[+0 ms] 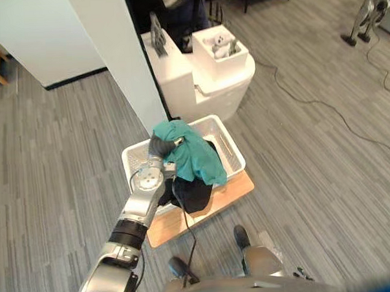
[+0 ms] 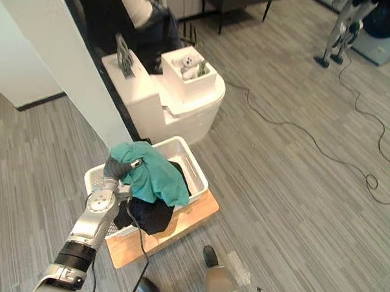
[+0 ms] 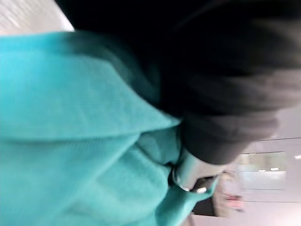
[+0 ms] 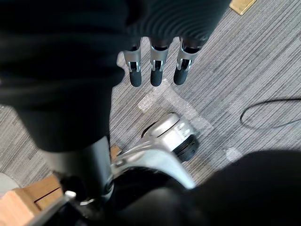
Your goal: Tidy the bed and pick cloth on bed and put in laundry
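A teal cloth hangs bunched over the white laundry basket, drooping onto its front rim. My left hand is above the basket's left part, its fingers curled into the cloth's top; in the left wrist view a finger is buried in the teal cloth. A black cloth lies in the basket under the teal one and spills over the near rim. My right hand hangs low over the floor, with its fingers straight and nothing in it.
The basket stands on a wooden board on the grey plank floor. Behind it are a white rounded stand with a box holding a soft toy, a white pillar and a person in dark clothes. A cable runs across the floor on the right.
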